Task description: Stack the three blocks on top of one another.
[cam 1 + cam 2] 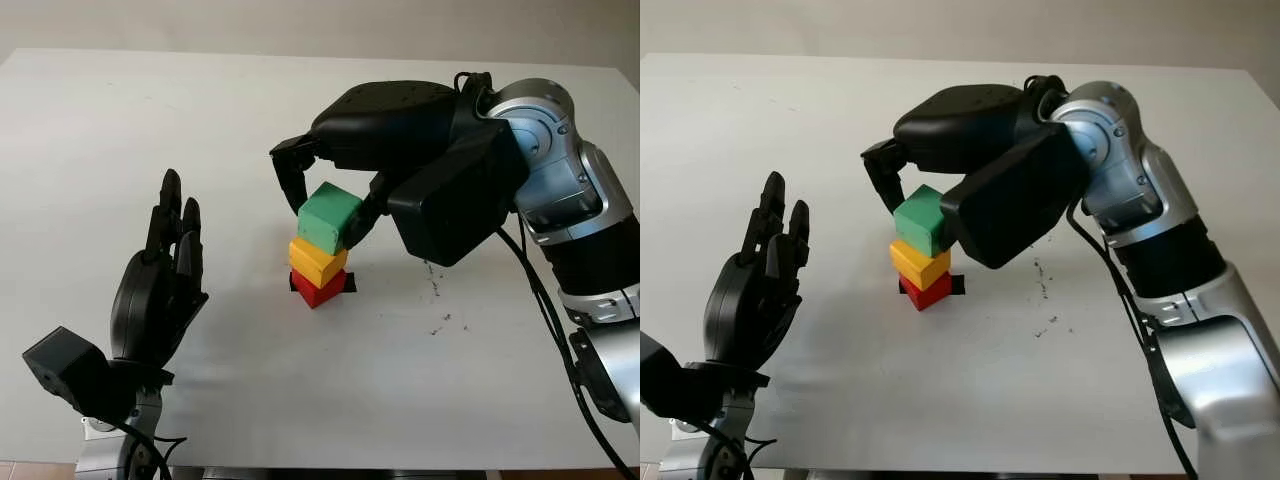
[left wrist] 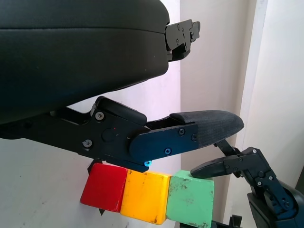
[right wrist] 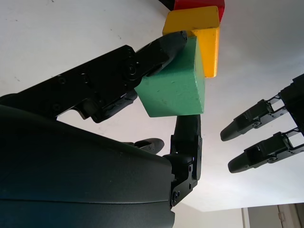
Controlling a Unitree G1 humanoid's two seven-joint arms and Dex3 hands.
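Now green block (image 1: 330,219) tilted atop stack.

The light is bright and soft all over the white table (image 1: 120,130). Shadows are faint. A pale grey shadow lies on the table under the right hand (image 1: 335,195) and beside the stack of blocks (image 1: 322,248). The silver arm (image 1: 560,170) has small shiny spots. In the wrist views, the black hand shell close to the camera looks a bit soft and blurry.
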